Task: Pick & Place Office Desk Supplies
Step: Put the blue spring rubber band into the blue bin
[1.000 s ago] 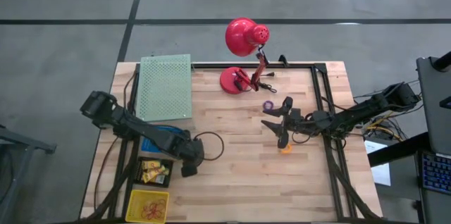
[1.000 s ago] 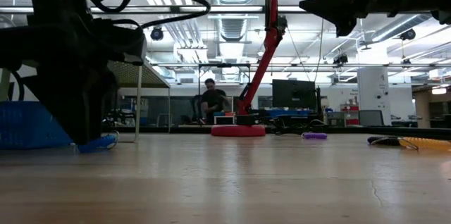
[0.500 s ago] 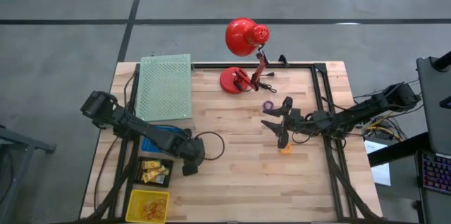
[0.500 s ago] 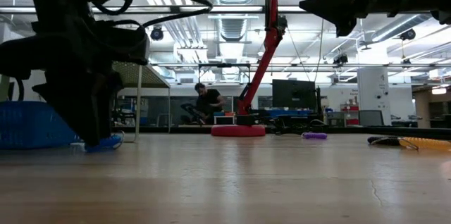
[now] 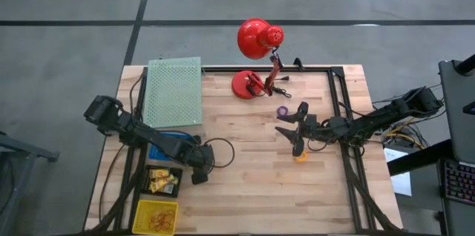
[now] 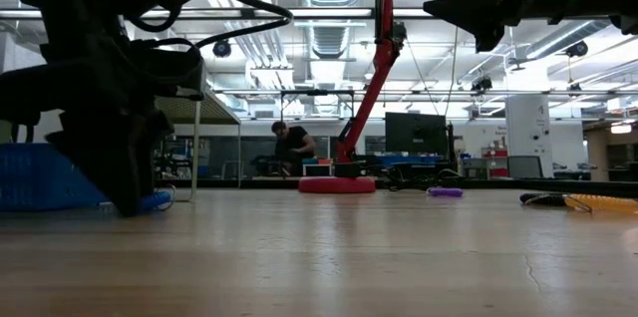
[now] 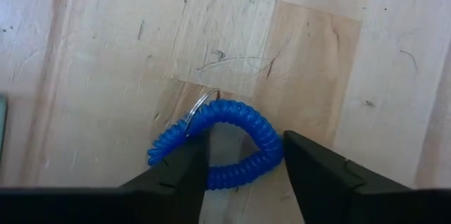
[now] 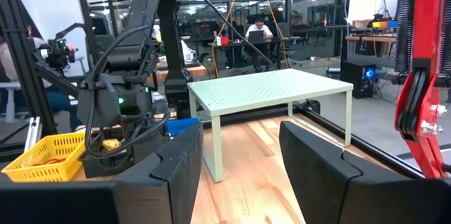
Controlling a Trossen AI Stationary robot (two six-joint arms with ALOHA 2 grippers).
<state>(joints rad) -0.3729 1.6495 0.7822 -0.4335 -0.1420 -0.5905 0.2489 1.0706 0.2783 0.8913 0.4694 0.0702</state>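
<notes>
A blue spiral coil ring (image 7: 232, 139) with a thin metal ring lies flat on the wooden table, near its left front. My left gripper (image 7: 243, 146) points down over it, open. One finger (image 7: 190, 164) stands over the coil's loop and the other (image 7: 303, 160) just outside the coil's side. From above this gripper (image 5: 199, 175) sits beside the black tray. My right gripper (image 5: 291, 128) hangs level and open above the table's right half. A purple ring (image 5: 283, 110) and an orange ring (image 5: 300, 156) lie under and beside it. My left gripper comes down on the blue coil from above, with one stretch of the coil (image 7: 271, 155) between its two fingers. Whether the fingers touch the coil, I cannot tell. The coil lies flat on the table.
A green perforated shelf (image 5: 174, 91) stands at the far left and a red desk lamp (image 5: 256, 39) at the far middle. A blue bin (image 5: 165, 145), a black tray with yellow pieces (image 5: 163, 182) and a yellow basket (image 5: 156, 216) line the left front. Bare wood lies in the middle.
</notes>
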